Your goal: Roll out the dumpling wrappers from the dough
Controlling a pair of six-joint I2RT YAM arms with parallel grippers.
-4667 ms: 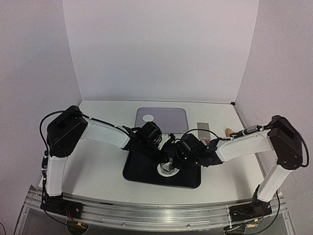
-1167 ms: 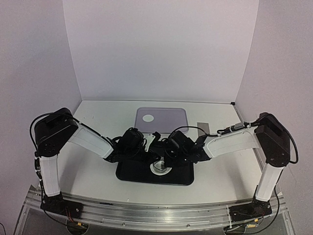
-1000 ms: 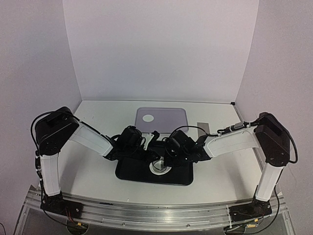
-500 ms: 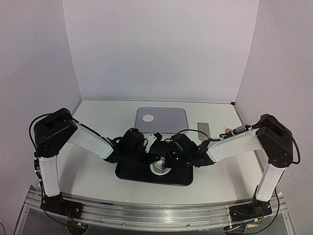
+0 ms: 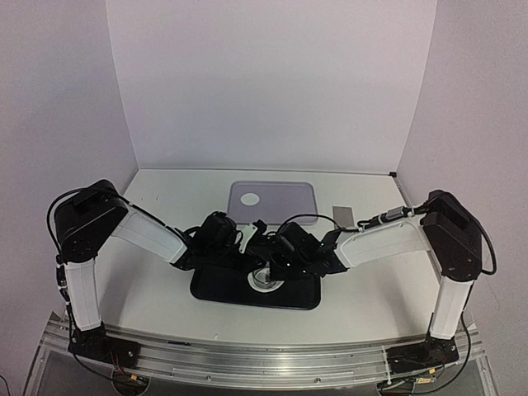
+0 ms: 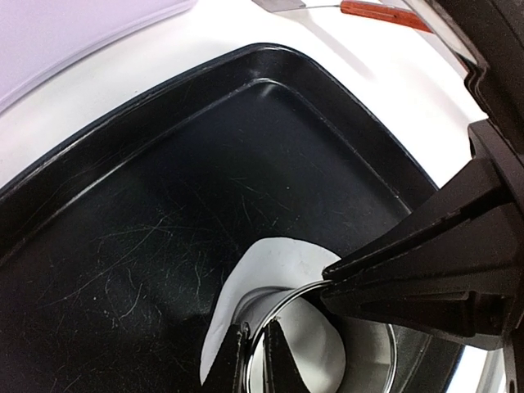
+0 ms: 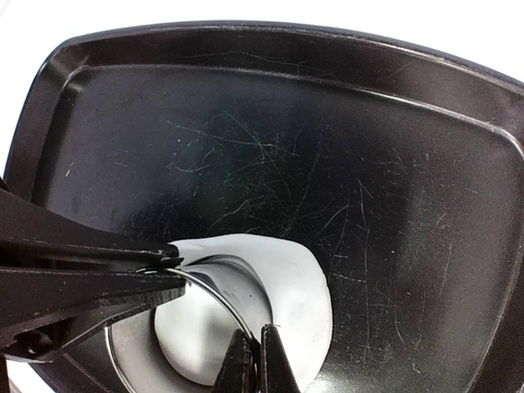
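My left pincer [image 6: 258, 340] is clenched on the rim of a thin-walled round steel ring cutter [image 7: 233, 286]; my right pincer [image 7: 254, 344] nips the same rim from the opposite side, so both are grasping one tool. The cutter stands on the floor of a scratched, shallow black plastic tray [image 5: 219, 290], near the tray's middle; the flattened white patch of dough [image 7: 307, 295] lies under it, part inside the ring and a crescent spilling outside. One neat round white dumpling wrapper [image 5: 248, 199] rests on a pale lilac tray [image 5: 289, 198] just beyond the black tray on the tabletop.

I judge this to be the stamping of the next disc; whether the edge has cut right through, I cannot tell. To do it well I should press both sides down equally, holding the ring level so neither edge rides up; a small twist against the tray's floor should sever the sheet cleanly; then I should lift straight up, both pincers together, so the disc stays flat and unstretched.
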